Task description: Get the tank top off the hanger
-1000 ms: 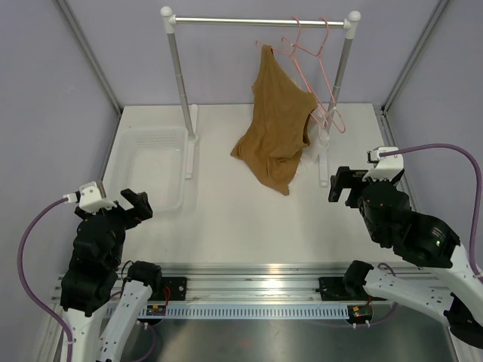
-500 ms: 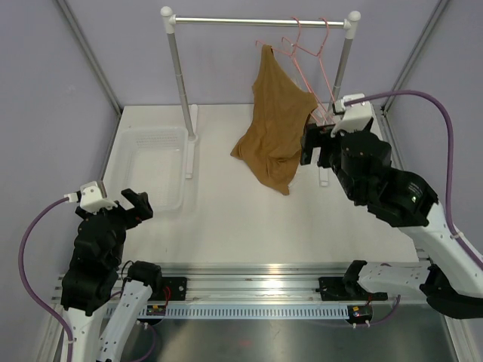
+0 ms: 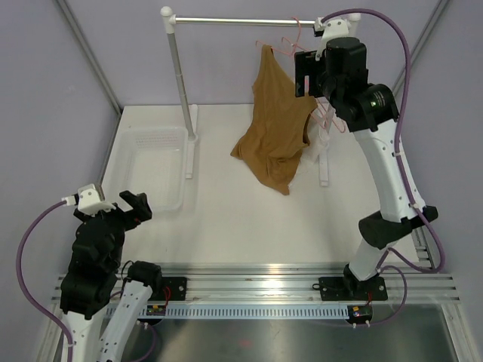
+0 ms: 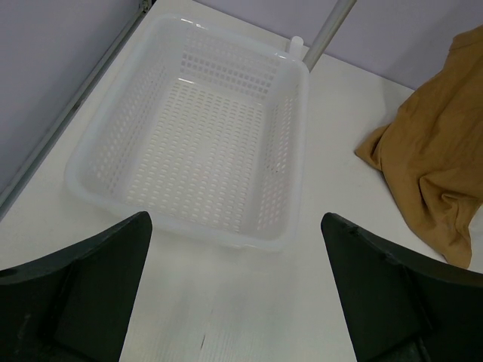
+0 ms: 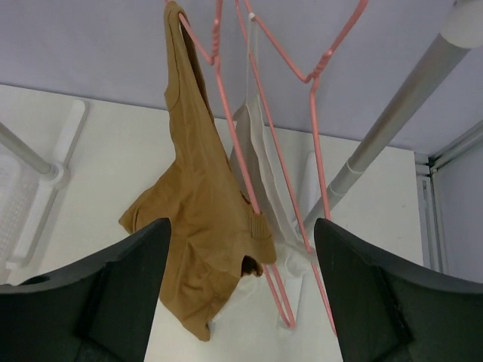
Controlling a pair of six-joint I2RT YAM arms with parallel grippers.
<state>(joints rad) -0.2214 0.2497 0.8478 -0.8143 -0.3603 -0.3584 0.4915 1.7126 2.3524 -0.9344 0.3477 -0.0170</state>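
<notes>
The caramel-tan tank top [image 3: 275,128] hangs by one strap from a pink wire hanger [image 3: 290,47] on the rack's rail, and its lower part is bunched on the table. In the right wrist view the tank top [image 5: 200,196] drapes over the hanger [image 5: 239,157], which slants down steeply. My right gripper [image 3: 306,75] is open and empty, raised near the rail just right of the tank top's upper part. It looks forward at the tank top between its fingers [image 5: 241,302]. My left gripper [image 3: 136,210] is open and empty, raised at the near left [image 4: 235,294].
A white perforated basket [image 3: 147,134] lies at the left of the table, ahead of my left gripper [image 4: 249,240]. The rack's rail [image 3: 249,21] spans the back on two posts. A second pink hanger [image 5: 321,151] holds a white sheer garment [image 5: 264,173] behind the tank top.
My right arm has risen from well above the table's right and swung back up to the rail beside the hangers. The left arm and the tank top have not moved.
</notes>
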